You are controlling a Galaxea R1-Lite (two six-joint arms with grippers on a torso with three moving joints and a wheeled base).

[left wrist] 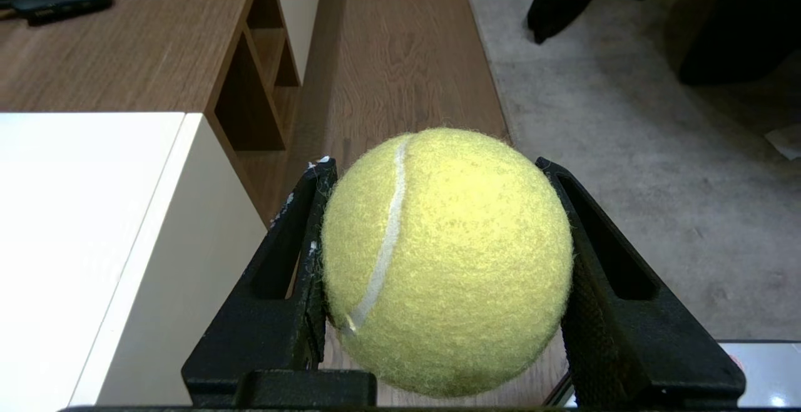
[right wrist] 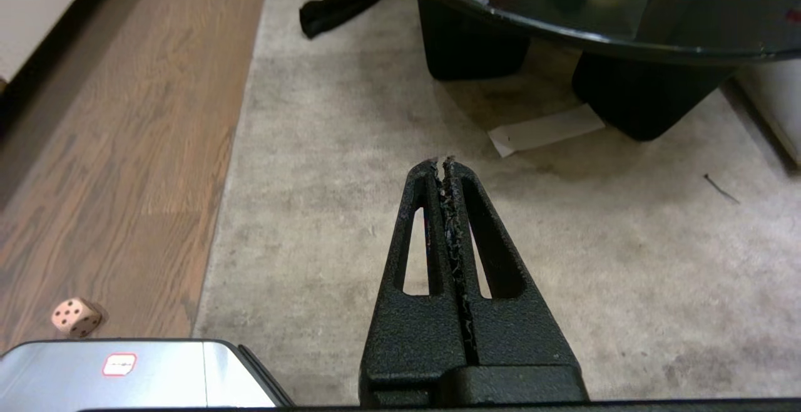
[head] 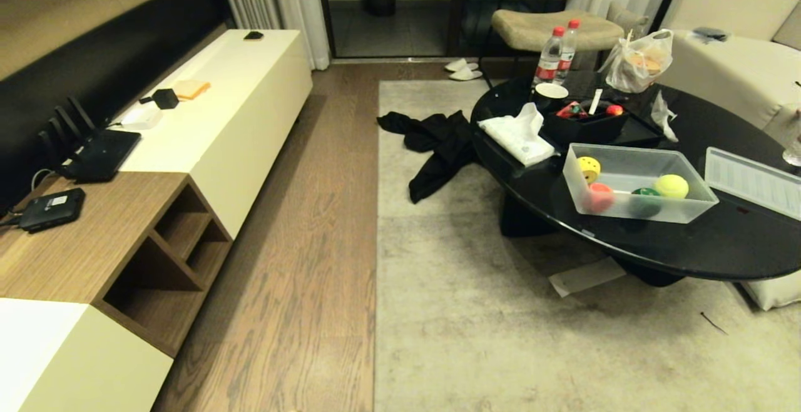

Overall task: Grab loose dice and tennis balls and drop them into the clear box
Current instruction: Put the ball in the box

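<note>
My left hand point(left wrist: 438, 262) pinches a fuzzy yellow tennis ball point(left wrist: 445, 260); right hand point(right wrist: 445, 168) pressed together. Clear box point(head: 632, 211) on the table point(head: 688, 249) holds another ball point(head: 671, 186).

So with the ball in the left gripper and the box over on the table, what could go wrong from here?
The tennis ball is pinched only at its sides by the left gripper, so a jolt might free it. The die on the wood floor lies near the base and could get bumped.
</note>
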